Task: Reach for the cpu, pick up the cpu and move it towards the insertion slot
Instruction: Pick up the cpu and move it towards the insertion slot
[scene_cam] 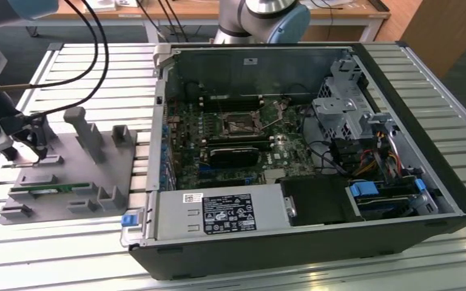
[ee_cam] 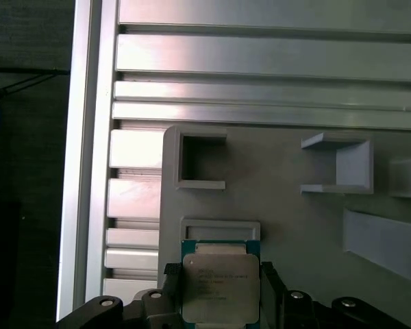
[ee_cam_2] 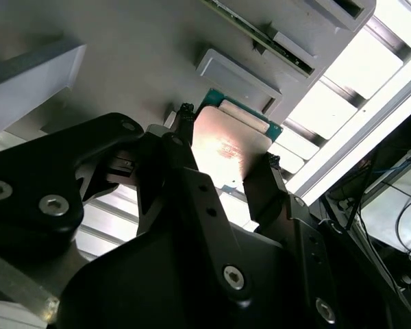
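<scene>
The cpu [ee_cam: 219, 291], a flat square chip with a silvery top and green rim, sits between my two black fingers just off a low frame on the grey fixture plate [ee_cam: 288, 226]. In the second wrist view the cpu [ee_cam_2: 227, 152] shows its shiny face, with a fingertip [ee_cam_2: 185, 113] against one edge and another against the opposite edge. My gripper [scene_cam: 36, 145] hangs over the plate's far end at the exterior view's left, shut on the cpu. The insertion slot [scene_cam: 239, 126], a dark square socket with a metal frame, lies on the green board inside the open computer case [scene_cam: 298, 242].
The grey fixture plate [scene_cam: 79, 176] carries upright posts [scene_cam: 83, 130] and small brackets, and a green memory stick [scene_cam: 47, 189] lies near its front. The ribbed metal table [scene_cam: 55, 242] runs around it. Black cables [scene_cam: 95, 54] hang above the plate. The case wall stands between plate and slot.
</scene>
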### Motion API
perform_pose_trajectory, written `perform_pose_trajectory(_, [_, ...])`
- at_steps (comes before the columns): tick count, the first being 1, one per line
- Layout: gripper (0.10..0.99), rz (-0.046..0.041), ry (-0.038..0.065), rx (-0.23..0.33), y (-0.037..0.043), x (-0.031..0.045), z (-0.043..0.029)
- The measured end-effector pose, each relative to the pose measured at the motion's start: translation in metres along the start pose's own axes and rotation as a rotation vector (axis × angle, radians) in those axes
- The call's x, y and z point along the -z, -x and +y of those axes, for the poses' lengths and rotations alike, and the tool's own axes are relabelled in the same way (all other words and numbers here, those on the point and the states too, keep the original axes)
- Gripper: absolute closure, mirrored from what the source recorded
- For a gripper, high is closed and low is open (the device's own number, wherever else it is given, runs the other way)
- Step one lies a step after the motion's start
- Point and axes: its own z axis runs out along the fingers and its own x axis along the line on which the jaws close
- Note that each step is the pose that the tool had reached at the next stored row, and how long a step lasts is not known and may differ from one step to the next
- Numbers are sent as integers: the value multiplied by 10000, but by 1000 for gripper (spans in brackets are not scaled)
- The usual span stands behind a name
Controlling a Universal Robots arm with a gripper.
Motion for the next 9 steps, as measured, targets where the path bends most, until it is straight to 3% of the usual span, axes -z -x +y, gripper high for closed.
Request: perform_pose_trajectory(9, [545,1,-1,0,0,37,12])
